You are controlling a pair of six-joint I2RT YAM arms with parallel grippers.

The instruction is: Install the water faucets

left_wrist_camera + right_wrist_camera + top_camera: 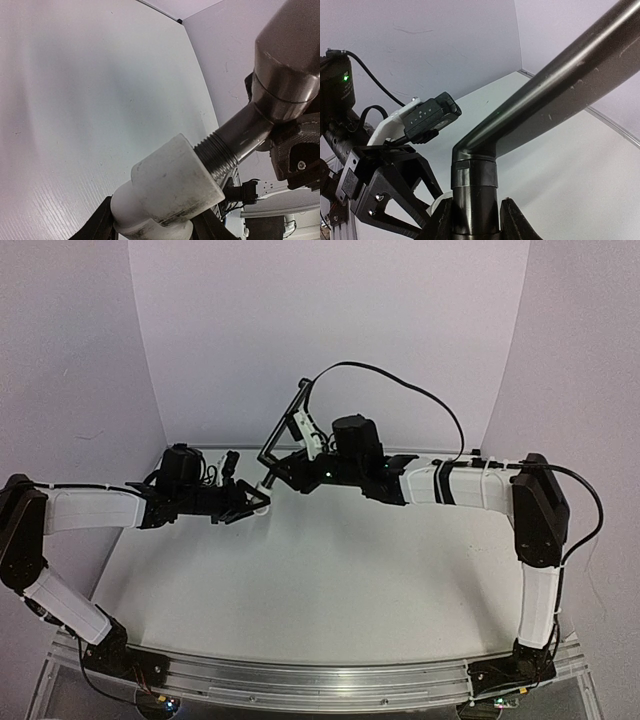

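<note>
My left gripper (252,502) is shut on the white plastic fitting (170,192), which fills the lower middle of the left wrist view. The black faucet (283,432) rises from the fitting as a thick metal body angled up toward the back wall. Its threaded end (216,156) enters the fitting's mouth, with several threads still showing. My right gripper (284,472) is shut on the faucet's thick lower body (474,195), just below the elbow where the spout (555,95) bends away. A sliver of the white fitting (438,202) shows behind the right fingers.
The white table (330,570) lies under both arms, with white walls at the back and sides. The left arm's wrist camera (427,116) and black bracket (385,200) sit close to the faucet. A black cable (400,385) loops above the right arm.
</note>
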